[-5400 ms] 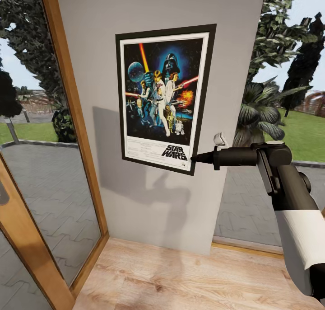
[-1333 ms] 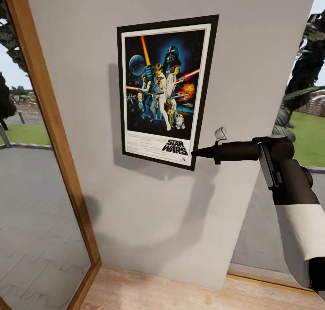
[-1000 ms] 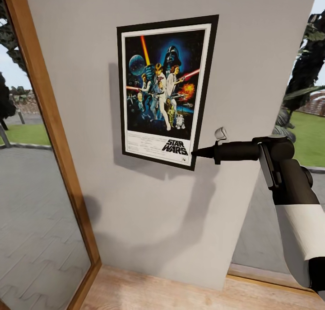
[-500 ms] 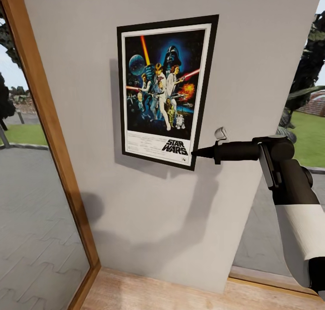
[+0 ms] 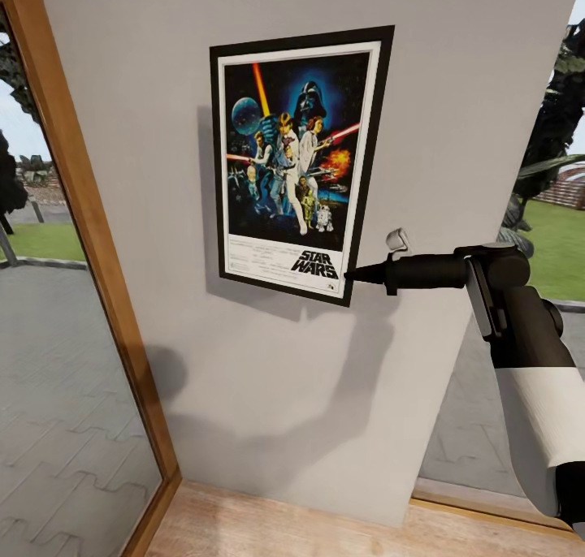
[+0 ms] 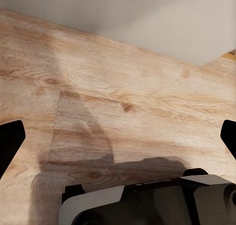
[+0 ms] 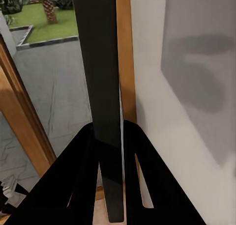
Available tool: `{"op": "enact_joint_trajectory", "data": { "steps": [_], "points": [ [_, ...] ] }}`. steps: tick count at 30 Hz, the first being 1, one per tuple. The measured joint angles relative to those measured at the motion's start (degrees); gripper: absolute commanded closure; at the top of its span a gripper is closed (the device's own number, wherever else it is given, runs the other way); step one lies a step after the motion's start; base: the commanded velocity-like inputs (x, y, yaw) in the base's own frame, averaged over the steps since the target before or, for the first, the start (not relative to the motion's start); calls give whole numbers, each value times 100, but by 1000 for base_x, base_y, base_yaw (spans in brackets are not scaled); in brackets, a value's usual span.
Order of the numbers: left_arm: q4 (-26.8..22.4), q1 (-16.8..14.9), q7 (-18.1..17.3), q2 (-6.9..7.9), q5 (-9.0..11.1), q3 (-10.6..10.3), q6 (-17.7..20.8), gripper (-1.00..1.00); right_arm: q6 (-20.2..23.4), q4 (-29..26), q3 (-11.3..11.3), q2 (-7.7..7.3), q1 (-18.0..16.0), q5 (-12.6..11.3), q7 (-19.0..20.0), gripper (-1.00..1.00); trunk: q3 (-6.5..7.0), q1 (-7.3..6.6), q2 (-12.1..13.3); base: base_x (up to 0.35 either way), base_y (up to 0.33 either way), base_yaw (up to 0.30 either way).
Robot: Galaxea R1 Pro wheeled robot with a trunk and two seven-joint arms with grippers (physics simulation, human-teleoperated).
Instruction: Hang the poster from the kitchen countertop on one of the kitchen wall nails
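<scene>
A: Where is the poster (image 5: 296, 163)?

B: Upright before the grey wall (image 5: 268, 378), long axis vertical, left of the right gripper (image 5: 351, 278), which is clamped on its lower right corner.

A: And the gap?

B: Edge-on, the poster stands just off the wall. Left gripper (image 6: 118, 141) spread, idle.

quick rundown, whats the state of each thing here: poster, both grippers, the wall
poster: upright, tilted slightly, held in front of the grey wall by its lower right corner; whether it hangs on a nail cannot be told.
right gripper: shut on the poster's edge, fingers either side of the frame in the right wrist view.
left gripper: open, holding nothing, pointing down at the wood floor.
wall: plain grey, poster's shadow on it.
</scene>
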Motion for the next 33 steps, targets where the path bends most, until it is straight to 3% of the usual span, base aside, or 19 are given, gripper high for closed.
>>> {"op": "enact_joint_trajectory", "data": {
  "steps": [33],
  "points": [
    [0,0,0,0,0,0,8,-100,-1,0,-2,0,0,0,-1,100,0,0,0,31,0,0]
  ]
}}
